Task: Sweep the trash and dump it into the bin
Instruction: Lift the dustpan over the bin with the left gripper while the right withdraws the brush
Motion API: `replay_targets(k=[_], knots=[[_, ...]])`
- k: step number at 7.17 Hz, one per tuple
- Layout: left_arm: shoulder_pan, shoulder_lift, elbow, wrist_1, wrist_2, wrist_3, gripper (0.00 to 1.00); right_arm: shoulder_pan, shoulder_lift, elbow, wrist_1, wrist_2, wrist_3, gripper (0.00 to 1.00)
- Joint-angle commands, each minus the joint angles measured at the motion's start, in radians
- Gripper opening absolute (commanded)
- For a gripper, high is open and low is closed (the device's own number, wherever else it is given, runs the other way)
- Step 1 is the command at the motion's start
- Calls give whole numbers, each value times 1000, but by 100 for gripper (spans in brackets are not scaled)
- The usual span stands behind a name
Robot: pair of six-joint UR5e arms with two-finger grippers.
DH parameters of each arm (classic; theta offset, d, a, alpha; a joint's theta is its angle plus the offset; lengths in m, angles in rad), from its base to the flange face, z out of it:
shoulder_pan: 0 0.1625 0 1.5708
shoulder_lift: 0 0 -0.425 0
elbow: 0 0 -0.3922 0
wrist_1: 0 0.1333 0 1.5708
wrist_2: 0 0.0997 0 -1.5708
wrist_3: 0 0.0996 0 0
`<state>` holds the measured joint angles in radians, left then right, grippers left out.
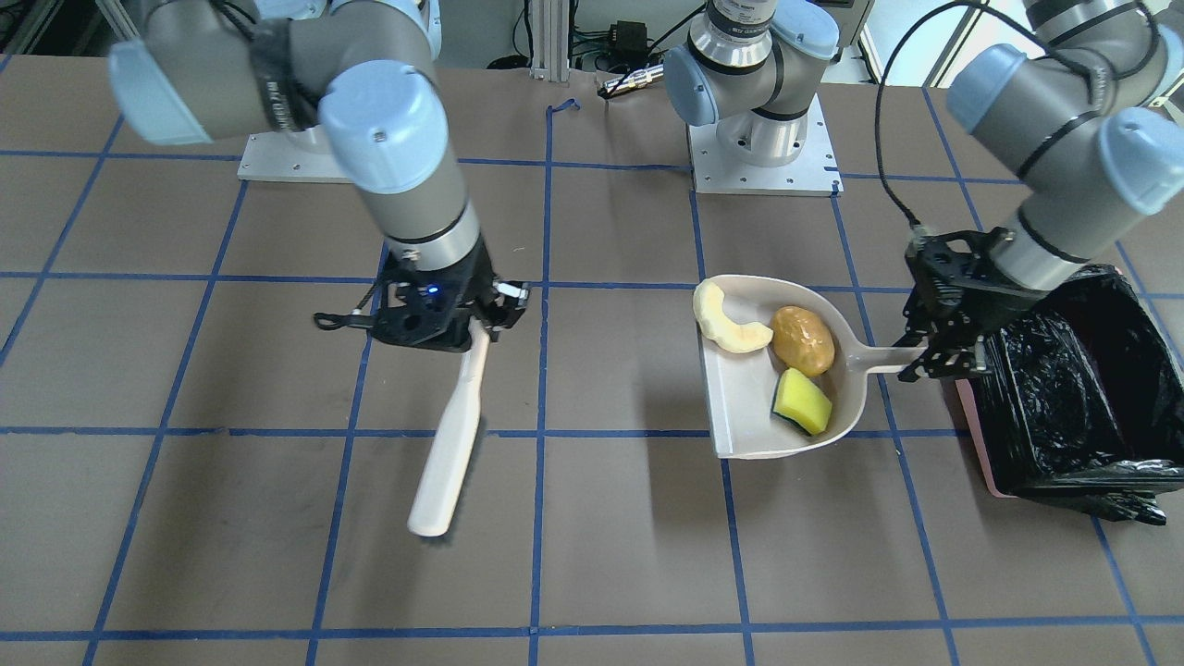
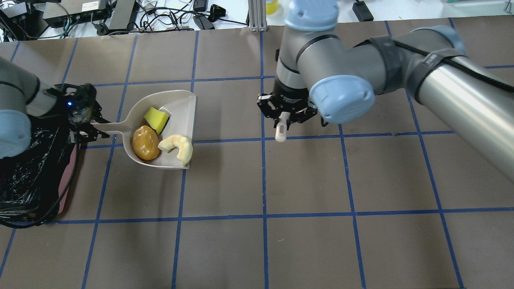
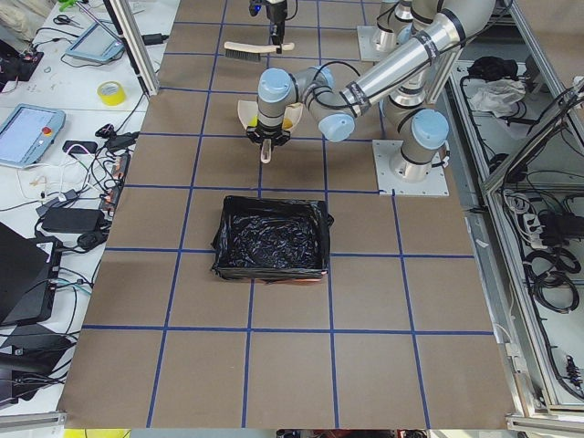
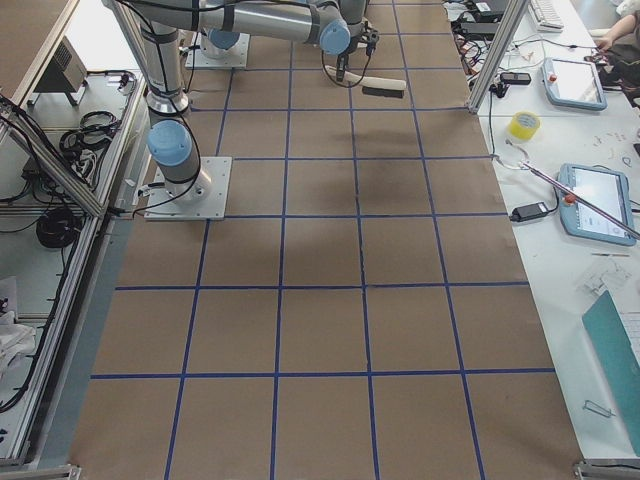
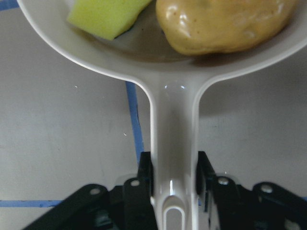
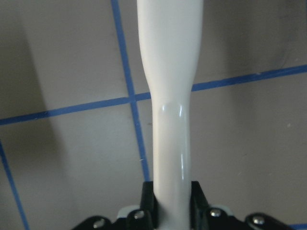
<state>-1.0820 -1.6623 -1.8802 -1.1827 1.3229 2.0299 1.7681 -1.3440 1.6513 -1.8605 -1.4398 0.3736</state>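
The off-white dustpan holds all three pieces of trash: the golden-brown potato-like lump, the pale curved bread-like piece and the yellow-green sponge wedge. My left gripper is shut on the dustpan's handle, right beside the bin, which is pink-sided with a black bag liner. In the overhead view the dustpan sits just right of the bin. My right gripper is shut on the off-white brush handle, away from the dustpan near the table's middle.
The brown table carries a blue tape grid. The brush reaches from the right gripper toward the operators' side. The arm bases stand at the robot's edge of the table. Cables and devices lie beyond the table's edge.
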Motion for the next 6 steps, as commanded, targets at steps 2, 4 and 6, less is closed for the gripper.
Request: replay_targets(k=[2,4,6], knots=[[262,-8,122,-129,-39,110,0,-318,-7,8,41,-83,-366,0],[429,-31,165,-123,22,270,0,-505,-9,45,32,-85,-555,0],[505,-62,275,-126,140,379,0,-617,28,65,-31,-160,-697,0]])
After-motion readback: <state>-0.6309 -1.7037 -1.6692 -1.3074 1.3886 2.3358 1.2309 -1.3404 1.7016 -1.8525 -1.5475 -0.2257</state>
